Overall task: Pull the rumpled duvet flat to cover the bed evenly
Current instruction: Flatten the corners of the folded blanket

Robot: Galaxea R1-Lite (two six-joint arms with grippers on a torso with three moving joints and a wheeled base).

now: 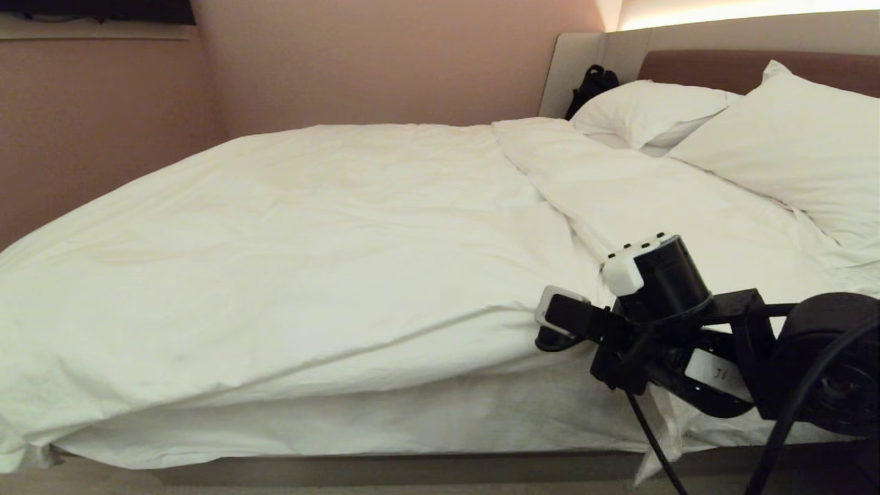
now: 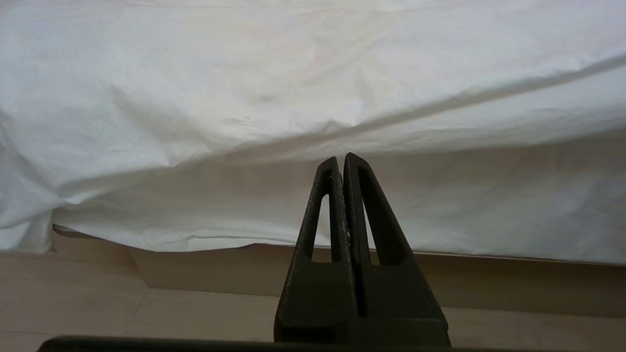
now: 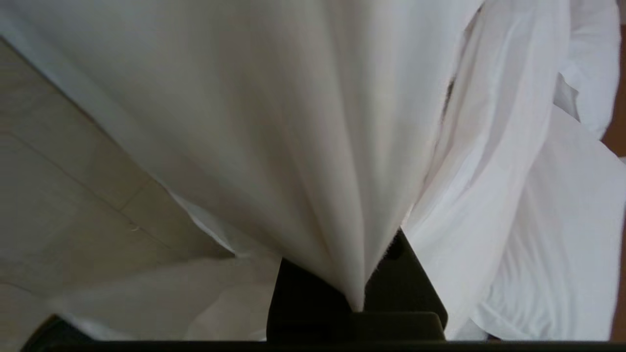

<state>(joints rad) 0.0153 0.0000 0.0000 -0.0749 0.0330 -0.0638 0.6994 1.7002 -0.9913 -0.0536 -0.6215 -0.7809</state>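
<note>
The white duvet (image 1: 330, 227) lies puffy and creased over most of the bed (image 1: 412, 469), with a folded band near the pillows. Its near edge slants up toward my right wrist (image 1: 660, 295) at the bed's near side. In the right wrist view my right gripper (image 3: 359, 274) is shut on a bunch of the duvet (image 3: 303, 146), which fans out taut from the jaws and hides the fingertips. My left gripper (image 2: 341, 159) is shut on nothing. It hangs low, pointing at the mattress side just under the duvet (image 2: 244, 73) edge.
Two white pillows (image 1: 653, 106) (image 1: 804, 144) lean on the brown headboard (image 1: 722, 65). A black bag (image 1: 591, 86) sits in the far corner. A pink wall runs along the bed's far side. Beige floor (image 2: 98, 303) lies in front of the platform base.
</note>
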